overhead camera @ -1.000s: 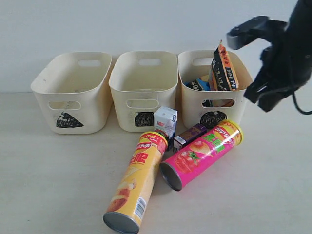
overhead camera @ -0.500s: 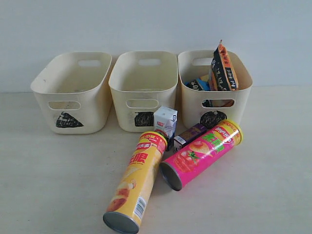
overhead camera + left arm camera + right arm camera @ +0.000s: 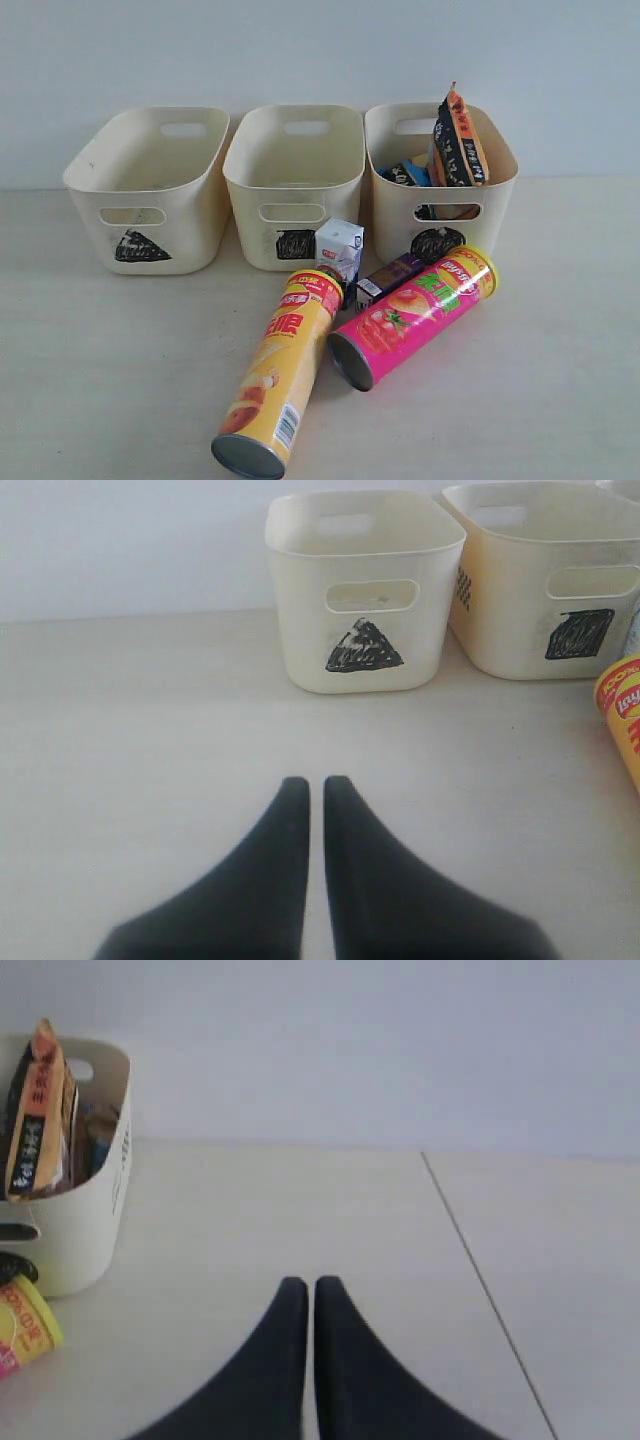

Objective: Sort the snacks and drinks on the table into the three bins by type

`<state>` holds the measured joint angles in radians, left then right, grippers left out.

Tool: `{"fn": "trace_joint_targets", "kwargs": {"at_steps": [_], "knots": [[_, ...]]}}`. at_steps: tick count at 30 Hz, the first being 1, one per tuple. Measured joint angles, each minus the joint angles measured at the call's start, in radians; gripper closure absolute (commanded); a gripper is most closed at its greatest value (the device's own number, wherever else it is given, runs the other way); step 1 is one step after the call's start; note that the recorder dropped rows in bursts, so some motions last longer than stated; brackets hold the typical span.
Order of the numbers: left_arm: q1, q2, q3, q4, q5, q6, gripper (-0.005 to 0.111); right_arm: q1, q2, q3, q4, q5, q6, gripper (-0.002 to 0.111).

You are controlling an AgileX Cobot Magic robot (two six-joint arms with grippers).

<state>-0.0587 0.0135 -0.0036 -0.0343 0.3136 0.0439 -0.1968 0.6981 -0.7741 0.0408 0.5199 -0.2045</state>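
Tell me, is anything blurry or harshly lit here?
Exterior view: soft even light, faint shadow beside the yellow metal-ended chip tube. Left wrist view: black left gripper blurred, cream plastic triangle-marked bin sharp. Right wrist view: black right gripper likewise blurred.

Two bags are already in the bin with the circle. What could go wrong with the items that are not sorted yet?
The yellow tube and the pink tube lie on their sides, so a nudge may roll them away. The purple carton lies in the narrow gap between them, beside the standing white carton; reaching for it may topple that carton or push a tube.
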Motion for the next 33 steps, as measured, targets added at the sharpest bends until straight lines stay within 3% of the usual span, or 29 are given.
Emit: {"fn": "trace_joint_targets", "kwargs": {"at_steps": [11, 19, 28, 33], "knots": [[0.0, 0.0, 0.0, 0.0, 0.0, 0.0, 0.102, 0.024, -0.27, 0.276, 0.125, -0.238, -0.072, 0.108], [0.0, 0.0, 0.0, 0.0, 0.0, 0.0, 0.102, 0.127, -0.404, 0.327, 0.15, -0.19, -0.154, 0.108], [0.0, 0.0, 0.0, 0.0, 0.0, 0.0, 0.102, 0.137, -0.534, 0.327, 0.157, -0.124, 0.058, 0.108], [0.0, 0.0, 0.0, 0.0, 0.0, 0.0, 0.102, 0.137, -0.54, 0.327, 0.155, -0.148, 0.024, 0.108]]}}
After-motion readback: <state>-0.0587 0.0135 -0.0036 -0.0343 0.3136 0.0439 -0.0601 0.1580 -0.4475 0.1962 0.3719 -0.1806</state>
